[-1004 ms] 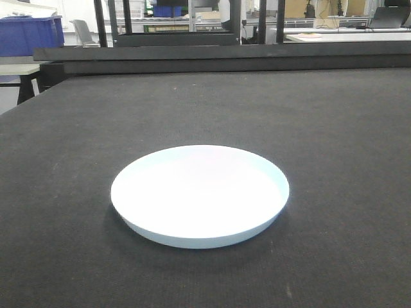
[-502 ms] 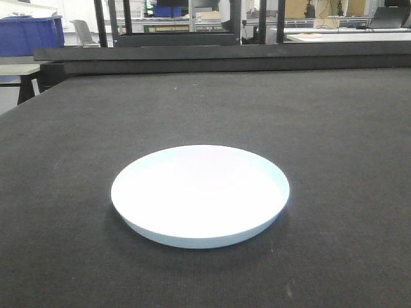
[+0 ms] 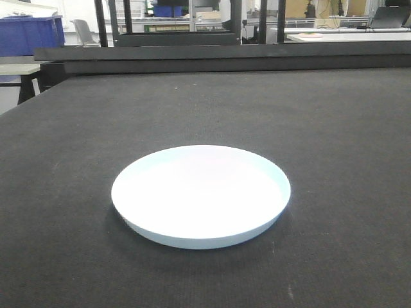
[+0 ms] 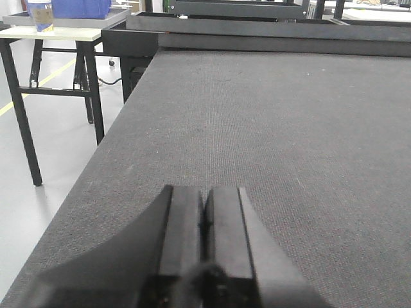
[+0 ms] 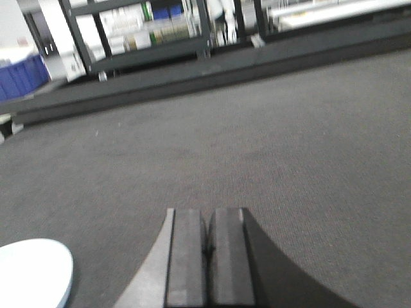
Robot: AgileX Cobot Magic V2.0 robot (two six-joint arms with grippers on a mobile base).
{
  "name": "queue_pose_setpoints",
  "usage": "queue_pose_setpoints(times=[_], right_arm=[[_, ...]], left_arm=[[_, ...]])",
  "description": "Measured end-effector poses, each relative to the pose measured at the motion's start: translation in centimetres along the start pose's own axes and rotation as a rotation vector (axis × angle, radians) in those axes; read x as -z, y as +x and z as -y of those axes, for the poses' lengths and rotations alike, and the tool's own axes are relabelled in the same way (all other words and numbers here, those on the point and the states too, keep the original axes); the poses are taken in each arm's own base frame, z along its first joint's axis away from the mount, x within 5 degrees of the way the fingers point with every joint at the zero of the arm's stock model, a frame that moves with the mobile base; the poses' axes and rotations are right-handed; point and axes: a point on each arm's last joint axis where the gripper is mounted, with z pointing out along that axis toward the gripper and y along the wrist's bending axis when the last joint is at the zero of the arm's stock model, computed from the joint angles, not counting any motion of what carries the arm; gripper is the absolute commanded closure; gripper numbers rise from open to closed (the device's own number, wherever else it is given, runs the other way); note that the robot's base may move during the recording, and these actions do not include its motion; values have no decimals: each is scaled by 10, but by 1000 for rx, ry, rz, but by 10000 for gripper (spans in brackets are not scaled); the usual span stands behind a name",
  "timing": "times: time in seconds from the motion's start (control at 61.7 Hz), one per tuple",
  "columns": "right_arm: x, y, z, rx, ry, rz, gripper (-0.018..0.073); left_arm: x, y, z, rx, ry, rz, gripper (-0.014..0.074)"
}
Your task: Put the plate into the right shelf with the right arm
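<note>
The plate (image 3: 200, 192) is shown flat on the dark table (image 3: 347, 122), left of the right gripper (image 5: 207, 253), which is clenched on nothing. The jaws are best opened first, then the raised rim pinched from the nearest side.

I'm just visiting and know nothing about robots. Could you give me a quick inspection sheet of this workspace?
Surface: dark grey textured mat, flat.
Job's things: white plate lying flat on the mat, nothing touching it.
Clutter: nothing seen.
Grippers: left gripper shut, empty; right gripper shut, empty, apart from the plate on its left.
Cables: nothing seen.
Surroundings: blue bin, side table, dark shelving behind.
</note>
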Motion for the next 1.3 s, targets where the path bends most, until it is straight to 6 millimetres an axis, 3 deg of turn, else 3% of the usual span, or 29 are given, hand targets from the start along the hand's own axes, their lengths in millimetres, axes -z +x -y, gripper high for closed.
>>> queue_pose_setpoints(times=[0.13, 0.259, 0.47, 0.632, 0.956, 1.053, 1.215, 1.296], right_arm=[[11, -39, -13, 142, -10, -80, 504], [7, -73, -30, 242, -91, -177, 504], [-27, -93, -53, 314, -287, -437, 503], [-64, -90, -59, 224, -350, -579, 503], [-134, -52, -69, 78, -435, -826, 491], [-150, -38, -83, 95, -471, -841, 384], [-176, -10, -101, 118, -482, -862, 52], [-186, 4, -107, 126, -474, -879, -71]], left_arm=[[0, 0, 0, 0, 0, 0, 643], [0, 0, 0, 0, 0, 0, 643], [0, 0, 0, 0, 0, 0, 643], [0, 0, 0, 0, 0, 0, 643], [0, 0, 0, 0, 0, 0, 643], [0, 0, 0, 0, 0, 0, 643], [0, 0, 0, 0, 0, 0, 643], [0, 0, 0, 0, 0, 0, 643]])
